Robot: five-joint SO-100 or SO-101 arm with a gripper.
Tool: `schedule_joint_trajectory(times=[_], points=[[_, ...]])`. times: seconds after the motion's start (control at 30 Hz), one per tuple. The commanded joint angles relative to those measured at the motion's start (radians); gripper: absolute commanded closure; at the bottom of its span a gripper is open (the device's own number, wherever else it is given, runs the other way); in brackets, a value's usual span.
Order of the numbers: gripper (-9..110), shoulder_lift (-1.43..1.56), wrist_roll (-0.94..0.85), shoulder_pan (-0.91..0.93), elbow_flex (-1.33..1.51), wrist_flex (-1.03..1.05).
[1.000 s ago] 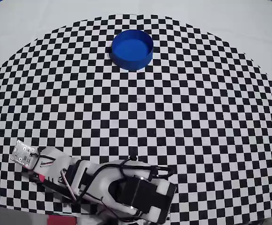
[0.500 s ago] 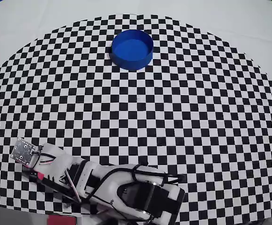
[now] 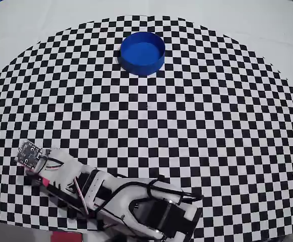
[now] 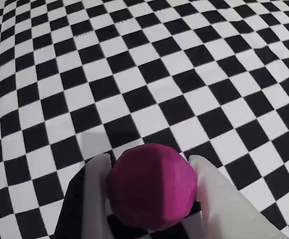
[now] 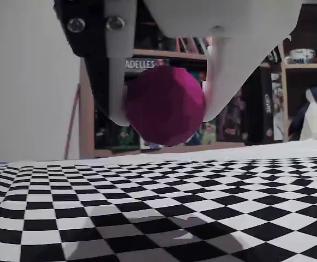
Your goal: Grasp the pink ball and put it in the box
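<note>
In the close views, my left finger (image 5: 117, 65) presses one side of the pink ball (image 5: 165, 105), my right finger (image 5: 229, 60) the other. My gripper (image 4: 149, 172) is closed to the ball's width and holds it clear of the checkered mat (image 5: 213, 185), its shadow below. So the grasp looks done and the carry is in hand. In the overhead view the blue tub (image 3: 142, 53) sits well apart, across the mat. Next I must swing over its rim, then open.
</note>
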Motion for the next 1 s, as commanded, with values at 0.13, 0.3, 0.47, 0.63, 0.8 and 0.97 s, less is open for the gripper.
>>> schedule_joint_trajectory(times=[0.13, 0.3, 0.47, 0.63, 0.8, 0.97], points=[[101, 0.061, -0.006, 0.077, -0.02, -0.029], [101, 0.072, -0.008, 0.15, -0.028, -0.029], [101, 0.072, -0.009, 0.221, -0.035, -0.031], [101, 0.072, -0.012, 0.287, -0.037, -0.031], [101, 0.072, -0.023, 0.347, -0.037, -0.031], [101, 0.072, -0.028, 0.383, -0.038, -0.025]])
